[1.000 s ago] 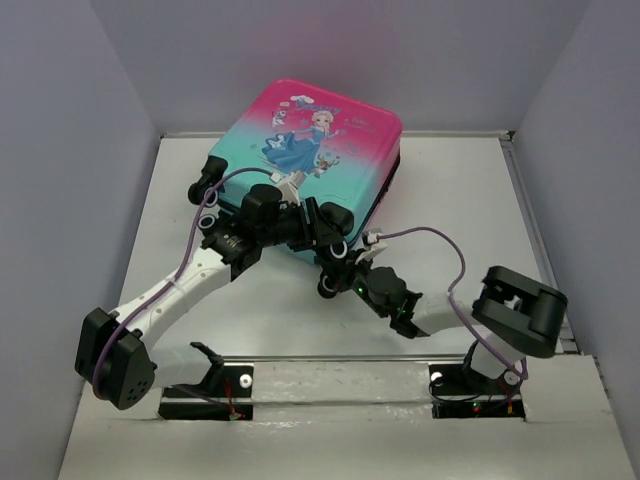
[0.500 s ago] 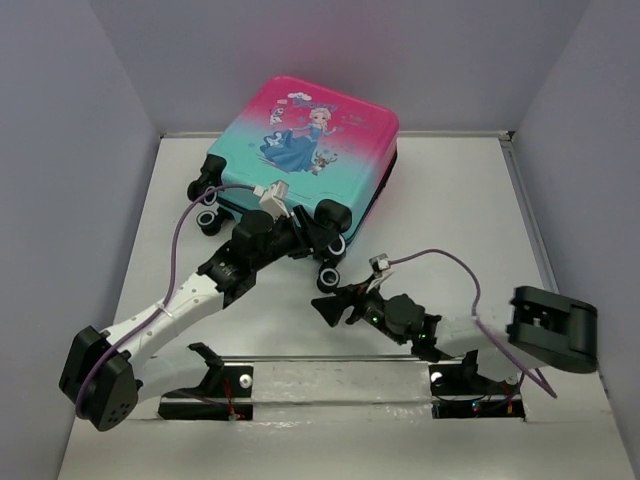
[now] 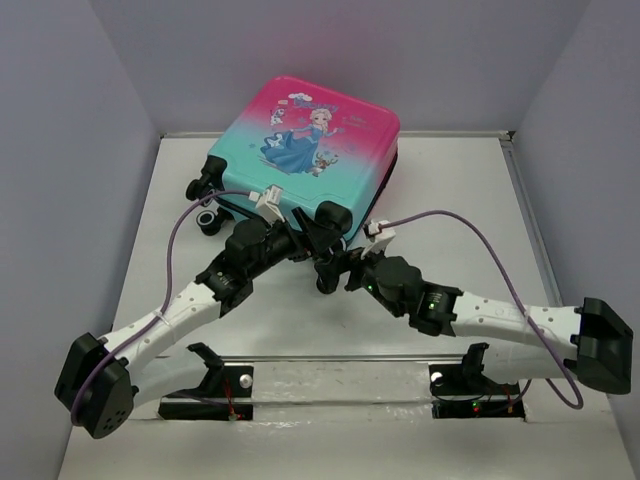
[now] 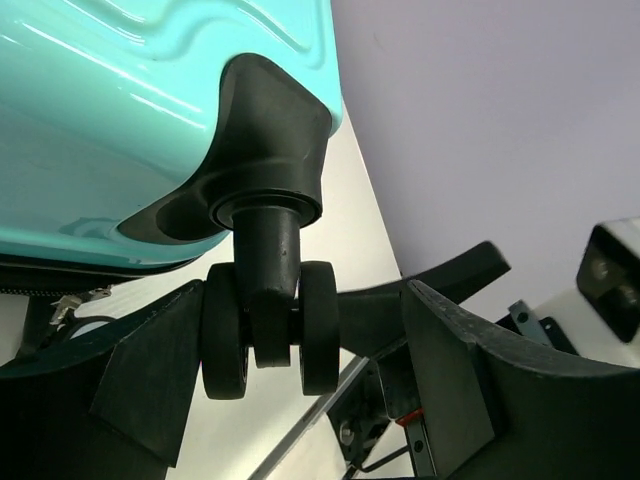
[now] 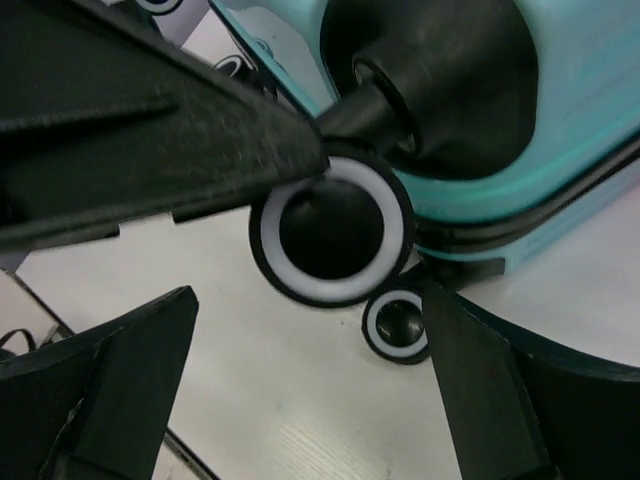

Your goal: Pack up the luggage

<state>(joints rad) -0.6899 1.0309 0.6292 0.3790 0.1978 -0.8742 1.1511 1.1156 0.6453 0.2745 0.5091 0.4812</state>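
The luggage [image 3: 310,135] lies shut at the back of the table, princess side up, its wheeled end toward me. My left gripper [image 3: 316,234] stands open around a black twin wheel [image 4: 268,330] at the near right corner. One finger [image 4: 150,370] rests against that wheel and the other [image 4: 450,380] stands apart from it. My right gripper [image 3: 336,268] is open just below that corner. In its own view a white-ringed wheel [image 5: 332,230] sits above its gap [image 5: 310,390], with a second wheel [image 5: 397,325] beyond. The teal shell [image 5: 580,90] fills the top right.
Two more wheels [image 3: 207,205] stick out at the luggage's left corner. Grey walls close the table [image 3: 450,200] at the left, back and right. Purple cables [image 3: 470,250] loop over both arms. A metal rail [image 3: 340,358] runs along the near edge.
The right gripper opened, drew back toward its base, then reached forward again to the wheel. The left gripper's jaws widened around the wheel. The luggage shifted slightly toward the back.
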